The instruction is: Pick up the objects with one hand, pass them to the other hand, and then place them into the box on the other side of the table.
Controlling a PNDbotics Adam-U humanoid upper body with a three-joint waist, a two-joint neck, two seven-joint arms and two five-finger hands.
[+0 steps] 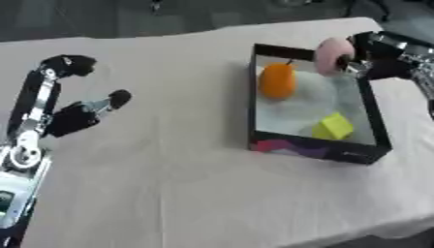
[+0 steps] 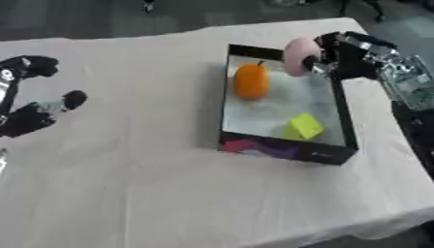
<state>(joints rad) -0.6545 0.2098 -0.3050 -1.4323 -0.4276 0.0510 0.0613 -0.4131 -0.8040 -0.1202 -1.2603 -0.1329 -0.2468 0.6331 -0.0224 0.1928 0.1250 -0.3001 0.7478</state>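
Your right hand [image 2: 343, 60] has its fingers curled round a pink rounded object [image 2: 299, 56], holding it over the far right corner of the box [image 2: 280, 150], just above the rim. Below and to the left of those fingers an orange fruit [image 2: 252, 81] with a dark stem lies on the box's pale floor, close to the pink object but apart from it. Nearer to you from the fingers, a yellow block [image 2: 303, 127] sits by the front wall, well apart from the fruit. The box's dark right wall runs directly under your fingers, so it stands between the hand and the floor of the box. Your left hand [image 1: 81, 114] rests over the white cloth [image 1: 186, 193] on the opposite side, fingers relaxed and spread, holding nothing, with only cloth around its fingertips. The right eye view shows more of your right forearm and its silver housing; the left eye view shows the whole left arm, which the other cuts off at the edge.
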